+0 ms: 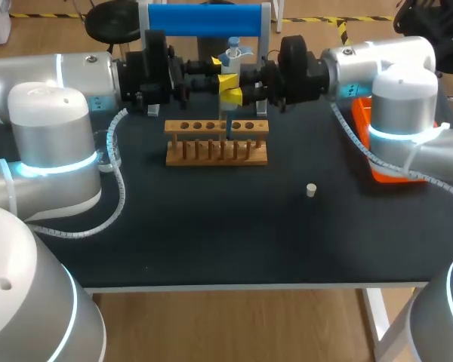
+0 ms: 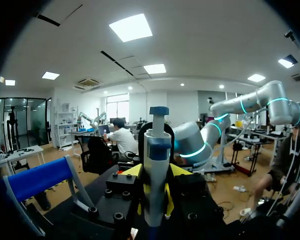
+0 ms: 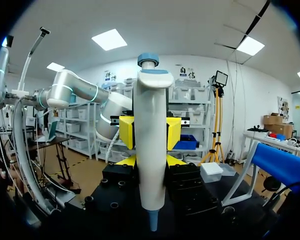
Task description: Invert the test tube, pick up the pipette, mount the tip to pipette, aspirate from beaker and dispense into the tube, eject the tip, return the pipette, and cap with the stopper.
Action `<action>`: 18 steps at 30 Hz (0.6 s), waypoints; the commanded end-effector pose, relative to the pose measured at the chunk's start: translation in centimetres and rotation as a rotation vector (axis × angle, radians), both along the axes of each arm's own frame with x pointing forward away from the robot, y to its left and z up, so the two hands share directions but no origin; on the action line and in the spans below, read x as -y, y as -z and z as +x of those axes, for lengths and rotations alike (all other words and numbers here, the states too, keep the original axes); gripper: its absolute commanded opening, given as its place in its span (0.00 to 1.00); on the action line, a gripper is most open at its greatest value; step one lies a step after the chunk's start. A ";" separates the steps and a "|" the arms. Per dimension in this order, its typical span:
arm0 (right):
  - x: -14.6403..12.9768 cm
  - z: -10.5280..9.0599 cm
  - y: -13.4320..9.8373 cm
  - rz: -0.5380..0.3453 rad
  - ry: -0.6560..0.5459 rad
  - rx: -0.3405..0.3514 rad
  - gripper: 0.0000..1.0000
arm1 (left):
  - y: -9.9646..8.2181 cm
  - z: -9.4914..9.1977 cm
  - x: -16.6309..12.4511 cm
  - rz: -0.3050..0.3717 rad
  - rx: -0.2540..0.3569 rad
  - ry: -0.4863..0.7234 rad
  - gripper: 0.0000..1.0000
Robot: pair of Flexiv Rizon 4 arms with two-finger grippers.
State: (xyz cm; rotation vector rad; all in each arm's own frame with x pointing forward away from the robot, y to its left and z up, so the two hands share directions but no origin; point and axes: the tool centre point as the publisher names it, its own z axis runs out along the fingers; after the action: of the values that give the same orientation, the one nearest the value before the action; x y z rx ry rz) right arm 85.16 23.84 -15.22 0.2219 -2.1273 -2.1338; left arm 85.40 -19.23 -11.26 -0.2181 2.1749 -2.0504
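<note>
Where the two arms meet at the back middle of the counter (image 1: 234, 234), a white pipette (image 1: 232, 59) stands upright in the air between them, its blue plunger knob on top. The left hand (image 1: 225, 78) comes in level from its side and the right hand (image 1: 234, 96) from the other, so the two face each other across the pipette.

From the right wrist, the pipette (image 3: 150, 140) fills the middle. The right hand (image 3: 150, 161) has its yellow tips pressed against both sides of the body, gripping it. The left hand (image 3: 150, 132) shows just above, its yellow pads also tight against both sides. From the left wrist, the left hand (image 2: 156, 171) clamps the pipette (image 2: 156, 165) below its blue collar, and the right hand (image 2: 156, 199) sits lower on the same body.

Just in front of and below the pipette is a wooden rack (image 1: 217, 143) with a row of holes. A thin bluish piece runs down from the pipette to that row; I cannot tell whether it enters a hole. A small pale stopper (image 1: 311, 190) lies alone on the counter, well apart from the rack towards the right arm. An orange tray (image 1: 361, 117) is partly hidden behind that arm. A stand with a blue bar (image 1: 204, 19) is behind the pipette.
</note>
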 end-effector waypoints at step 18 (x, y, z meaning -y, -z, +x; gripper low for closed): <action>0.7 0.0 0.1 -0.014 -0.010 -0.013 1.00 | 0.0 -0.3 0.0 0.000 -0.001 0.001 0.00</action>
State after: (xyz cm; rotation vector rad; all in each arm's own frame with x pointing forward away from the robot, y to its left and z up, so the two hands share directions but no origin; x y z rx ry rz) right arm 85.23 23.65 -15.32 0.2157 -2.1288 -2.1105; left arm 85.18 -19.33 -11.27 -0.2166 2.1763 -2.0523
